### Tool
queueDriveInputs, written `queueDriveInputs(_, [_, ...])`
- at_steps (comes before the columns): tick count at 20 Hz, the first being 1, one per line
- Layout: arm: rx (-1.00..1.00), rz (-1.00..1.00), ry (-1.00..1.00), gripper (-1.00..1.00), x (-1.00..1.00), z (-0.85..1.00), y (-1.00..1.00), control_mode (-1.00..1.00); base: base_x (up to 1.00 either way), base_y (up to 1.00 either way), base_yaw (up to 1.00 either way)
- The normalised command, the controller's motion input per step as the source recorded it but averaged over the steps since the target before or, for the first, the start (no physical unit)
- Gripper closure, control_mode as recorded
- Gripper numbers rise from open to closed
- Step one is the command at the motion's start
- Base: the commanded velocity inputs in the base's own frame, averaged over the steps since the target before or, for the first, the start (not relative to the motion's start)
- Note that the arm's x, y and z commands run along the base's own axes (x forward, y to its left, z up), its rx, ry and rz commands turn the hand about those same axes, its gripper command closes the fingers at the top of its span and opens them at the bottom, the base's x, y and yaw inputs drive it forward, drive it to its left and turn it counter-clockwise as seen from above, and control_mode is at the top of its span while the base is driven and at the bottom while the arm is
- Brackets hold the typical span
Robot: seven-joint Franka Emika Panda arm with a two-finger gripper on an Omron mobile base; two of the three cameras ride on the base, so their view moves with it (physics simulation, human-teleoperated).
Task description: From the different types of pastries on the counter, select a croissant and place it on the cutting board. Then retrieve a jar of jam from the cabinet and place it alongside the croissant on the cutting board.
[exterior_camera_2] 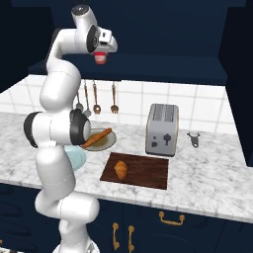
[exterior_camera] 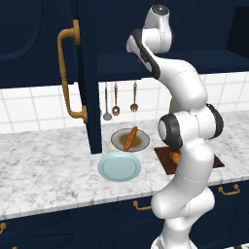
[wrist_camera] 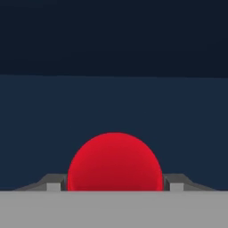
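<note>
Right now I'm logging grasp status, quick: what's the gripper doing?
Gripper: closed on the jar of jam, held up at the cabinet.

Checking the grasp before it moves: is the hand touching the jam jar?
Touching. In the hand view the red jar of jam sits between the two fingertips with no gap either side; the right base view shows it held under the hand.

Croissant (exterior_camera: 174, 157) half behind arm (left base view)
</note>
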Motion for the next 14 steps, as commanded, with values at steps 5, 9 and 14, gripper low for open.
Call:
queueDriveInputs(5, [0.00,0.05,-0.09,1.00,-0.84,0.17,-0.56,-1.00,0.00,0.00,0.00])
queueDriveInputs(9, [0.00,0.18,-0.12,1.00,-1.00,0.05,-0.71,-1.00,0.00,0.00,0.00])
queueDriveInputs(14, [0.00,0.40,-0.13,1.00,-0.99,-0.05,-0.73,-1.00,0.00,0.00,0.00])
